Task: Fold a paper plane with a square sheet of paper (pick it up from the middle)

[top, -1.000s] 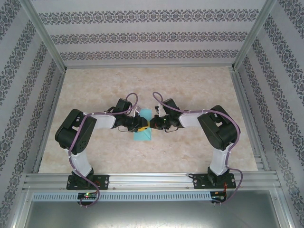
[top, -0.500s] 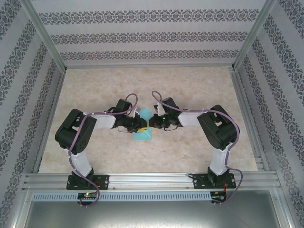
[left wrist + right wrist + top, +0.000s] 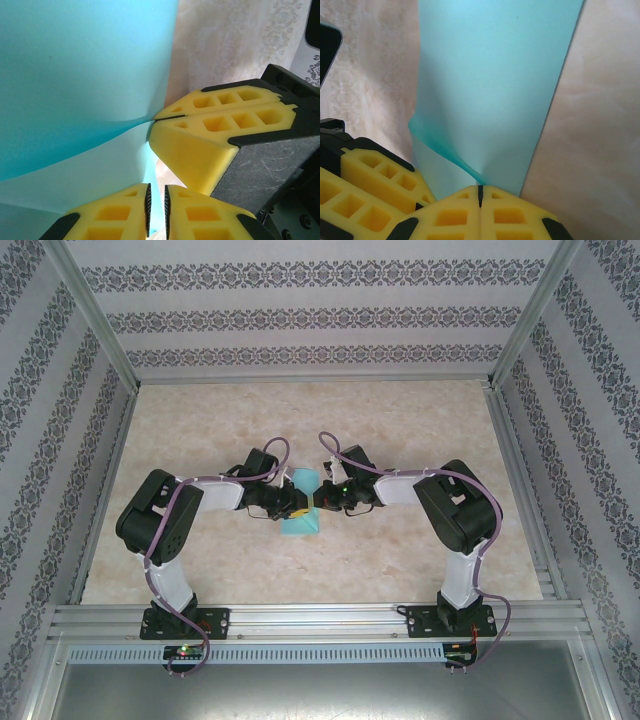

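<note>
Mid-fold, as I watched from the remote station: the right tool [image 3: 480, 192] stood clamped tight on the square sheet of paper [image 3: 299, 524], its yellow tips meeting on a curled ridge in the teal. The sheet fanned away from that tool, with the marbled table [image 3: 400, 420] beneath it. The left tool [image 3: 156, 205] sat just beside the right tool, its jaws drawn to a narrow slit with a sliver of teal inside. Whether its pads had bitten I could not tell.

To my eye, the hazards lay in how tightly everything crowded the right tool. With two pinches that near, any pull apart could have torn the thin paper between them. A twist could have pressed the curled ridge into a crooked crease that no dart would forgive. If the left pads had no real bite, the paper could have slid out of the slit. The yellow fingers themselves stood near enough to knock together.

The overhead camera gave me both arms meeting nose to nose and the sheet as a small teal patch either side of them, but nothing of the jaws. The left wrist camera supplied the slit and a side-on look at the right tool's pinch. The right wrist camera alone laid out the sheet's breadth, its straight far edge and a paler layer curling under beside the right tool.
</note>
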`<state>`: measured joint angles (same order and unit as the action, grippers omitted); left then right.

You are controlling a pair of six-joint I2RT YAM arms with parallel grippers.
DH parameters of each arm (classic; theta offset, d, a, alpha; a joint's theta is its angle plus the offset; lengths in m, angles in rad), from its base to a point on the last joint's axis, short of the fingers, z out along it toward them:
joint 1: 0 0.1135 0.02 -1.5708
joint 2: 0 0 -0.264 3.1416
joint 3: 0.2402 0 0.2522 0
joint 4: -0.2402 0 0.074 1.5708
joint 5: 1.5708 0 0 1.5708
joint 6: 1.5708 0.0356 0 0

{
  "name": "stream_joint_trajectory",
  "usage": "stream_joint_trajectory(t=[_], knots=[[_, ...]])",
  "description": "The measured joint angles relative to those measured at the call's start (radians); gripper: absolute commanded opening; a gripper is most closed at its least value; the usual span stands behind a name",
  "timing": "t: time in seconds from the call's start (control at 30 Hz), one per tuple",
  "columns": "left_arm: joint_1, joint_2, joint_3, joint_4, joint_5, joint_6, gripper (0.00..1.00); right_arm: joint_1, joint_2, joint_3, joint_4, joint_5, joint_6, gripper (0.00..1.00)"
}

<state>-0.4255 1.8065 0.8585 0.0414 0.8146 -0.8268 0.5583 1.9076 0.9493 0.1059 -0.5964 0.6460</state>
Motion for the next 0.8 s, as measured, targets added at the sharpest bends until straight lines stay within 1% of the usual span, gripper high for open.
stream_joint_trajectory(t=[0.3,0.8], knots=[[0.0,0.032,0.011,-0.005,0.004,0.001,0.19,0.0,0.0,0.0,-0.01,0.0,0.0,0.02],[0.0,0.039,0.012,-0.004,0.005,0.004,0.19,0.0,0.001,0.0,-0.013,0.001,0.0,0.02]])
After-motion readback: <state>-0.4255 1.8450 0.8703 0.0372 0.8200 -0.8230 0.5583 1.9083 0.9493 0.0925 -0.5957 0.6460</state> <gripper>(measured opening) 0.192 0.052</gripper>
